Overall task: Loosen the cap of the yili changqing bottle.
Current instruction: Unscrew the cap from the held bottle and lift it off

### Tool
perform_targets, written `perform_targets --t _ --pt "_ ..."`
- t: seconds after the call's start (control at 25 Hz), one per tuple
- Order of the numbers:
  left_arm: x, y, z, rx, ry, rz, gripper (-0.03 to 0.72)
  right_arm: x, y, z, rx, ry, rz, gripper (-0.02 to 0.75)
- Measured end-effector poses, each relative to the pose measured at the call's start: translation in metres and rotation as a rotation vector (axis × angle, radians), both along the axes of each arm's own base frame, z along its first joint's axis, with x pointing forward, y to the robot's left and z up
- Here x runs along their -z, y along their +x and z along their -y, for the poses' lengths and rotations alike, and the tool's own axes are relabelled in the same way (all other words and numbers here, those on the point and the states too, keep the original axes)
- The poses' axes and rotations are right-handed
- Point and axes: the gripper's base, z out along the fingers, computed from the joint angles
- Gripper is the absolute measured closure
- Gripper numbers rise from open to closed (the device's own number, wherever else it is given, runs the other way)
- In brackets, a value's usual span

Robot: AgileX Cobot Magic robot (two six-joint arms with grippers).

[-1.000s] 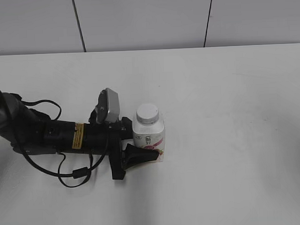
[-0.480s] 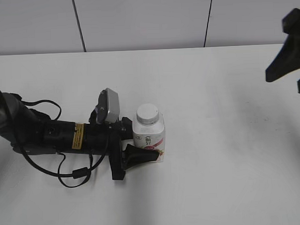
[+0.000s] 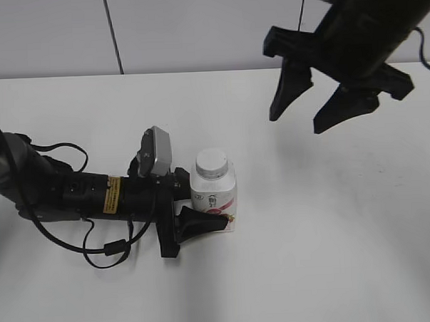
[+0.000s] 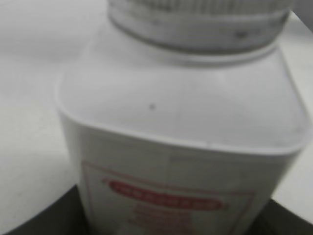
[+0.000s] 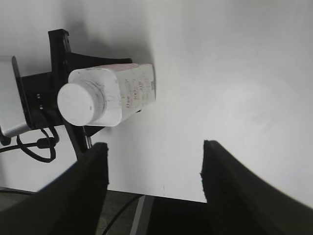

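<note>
Since a second ago, the right gripper has swung into the exterior view from the upper right and now hangs high over the far half of the table, while the bottle and the left arm have stayed put

Nearest the camera, the left gripper lies low along the table, its jaws clamped on the lower body of the yili changqing bottle, one black finger pressed across the pink-red label on the near side. The bottle stands upright between those jaws, and the left wrist view is filled by its white shoulder. The cap sits on the neck, above the left jaws and untouched by either gripper

Farther back, the right gripper's jaws stand spread wide with nothing between them, well apart from the bottle; in its wrist view the cap lies beyond the left fingertip, up and to the side
</note>
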Motion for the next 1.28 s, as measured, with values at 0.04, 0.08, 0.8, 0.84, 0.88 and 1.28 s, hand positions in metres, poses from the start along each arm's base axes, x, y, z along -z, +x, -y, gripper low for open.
perform_targets --t 0.04,0.08,0.8,0.84,0.88,1.28 --pt "0.000 0.000 0.000 0.000 0.001 0.000 0.277 0.003 0.003 -0.008 -0.008 -0.001 -0.009 0.258" --pt "0.000 0.000 0.000 -0.002 0.001 0.000 0.277 0.006 0.006 -0.015 -0.014 -0.003 -0.018 0.258" --pt "0.000 0.000 0.000 -0.003 0.002 -0.001 0.277 0.048 0.037 -0.103 -0.081 -0.076 -0.127 0.259" --pt "0.000 0.000 0.000 -0.003 0.002 -0.001 0.277 0.050 0.037 -0.103 -0.080 -0.084 -0.138 0.259" --pt "0.000 0.000 0.000 -0.003 0.002 -0.001 0.277 0.052 0.037 -0.102 -0.077 -0.092 -0.150 0.259" --pt "0.000 0.000 0.000 -0.003 0.002 -0.001 0.277 0.064 0.032 -0.113 -0.089 -0.119 -0.173 0.259"
